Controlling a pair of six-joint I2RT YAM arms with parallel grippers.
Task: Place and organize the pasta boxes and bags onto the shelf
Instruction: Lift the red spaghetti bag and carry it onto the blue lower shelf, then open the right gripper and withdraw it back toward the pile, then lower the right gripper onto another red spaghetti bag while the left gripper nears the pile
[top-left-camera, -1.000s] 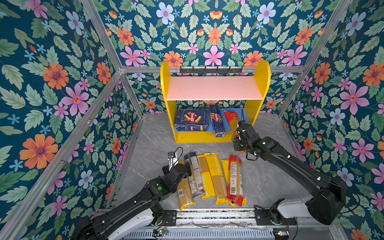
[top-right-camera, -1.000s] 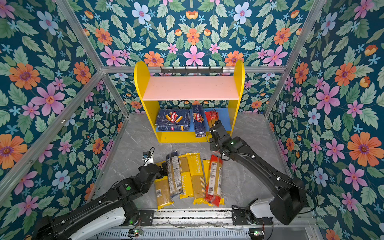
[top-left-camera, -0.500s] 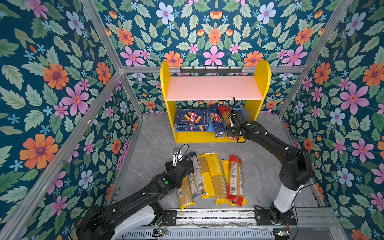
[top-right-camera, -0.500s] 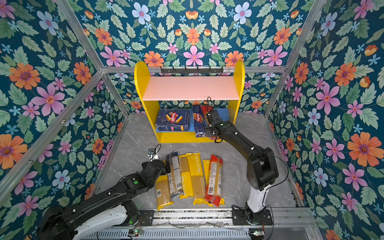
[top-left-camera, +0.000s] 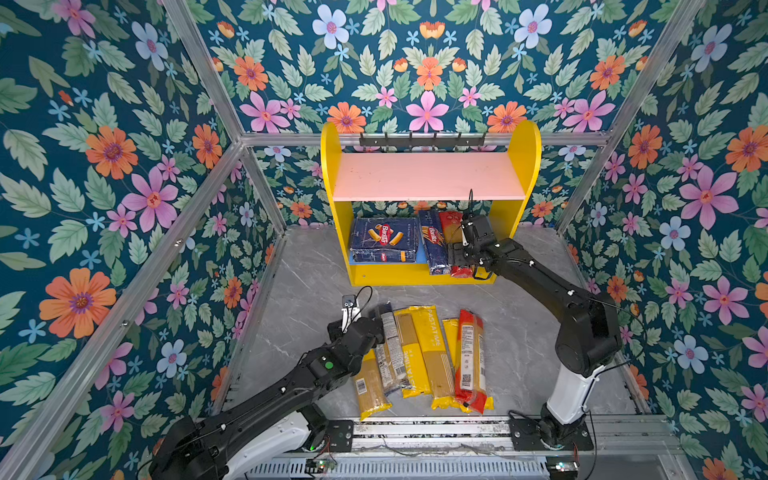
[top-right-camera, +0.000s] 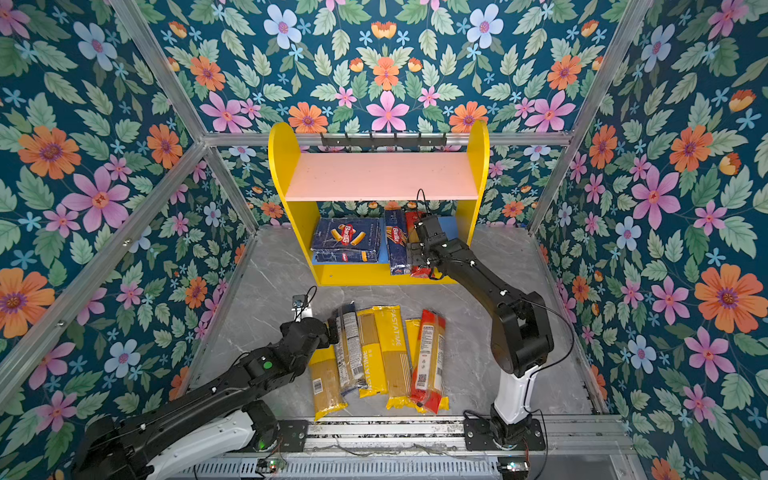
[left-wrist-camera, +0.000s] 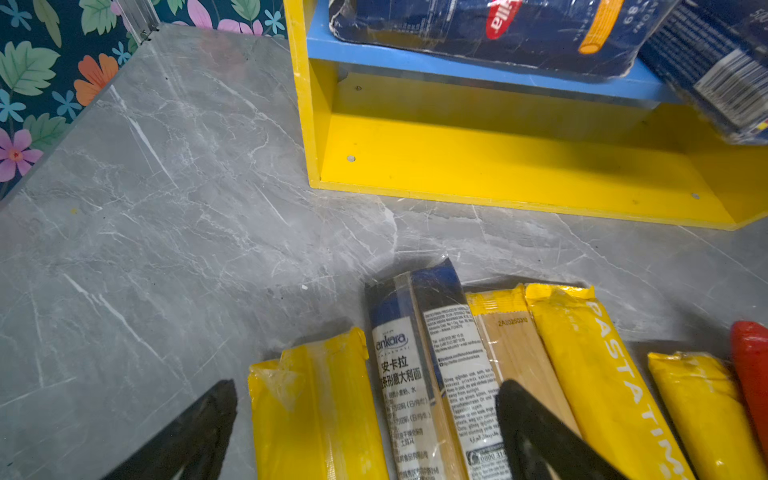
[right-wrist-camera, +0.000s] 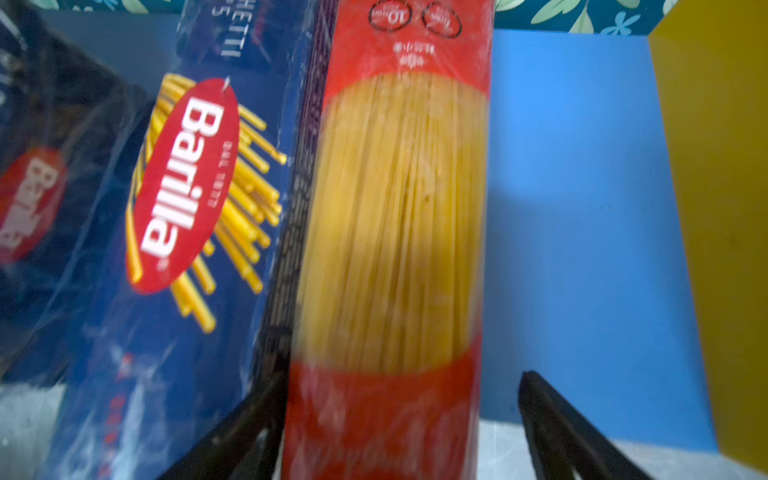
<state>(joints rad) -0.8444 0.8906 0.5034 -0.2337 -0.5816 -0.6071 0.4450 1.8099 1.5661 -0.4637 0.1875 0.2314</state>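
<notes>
I read this as the release of the red bag (right-wrist-camera: 395, 208). It lies on the shelf (top-left-camera: 332, 187), on the blue board (right-wrist-camera: 582, 208) tight against the spaghetti box (right-wrist-camera: 187, 187), its near end poking past the front edge. My right claw (right-wrist-camera: 403, 378) stands apart around it, one side clear of the wrap. Next I'd back straight out without dragging it.

My left claw (left-wrist-camera: 365, 386) gapes wide above a yellow bag (left-wrist-camera: 311, 395) and the navy bag (left-wrist-camera: 415, 374), in the row near the desk (left-wrist-camera: 166, 208) edge by the arm bases. It must drop and pinch one only.
</notes>
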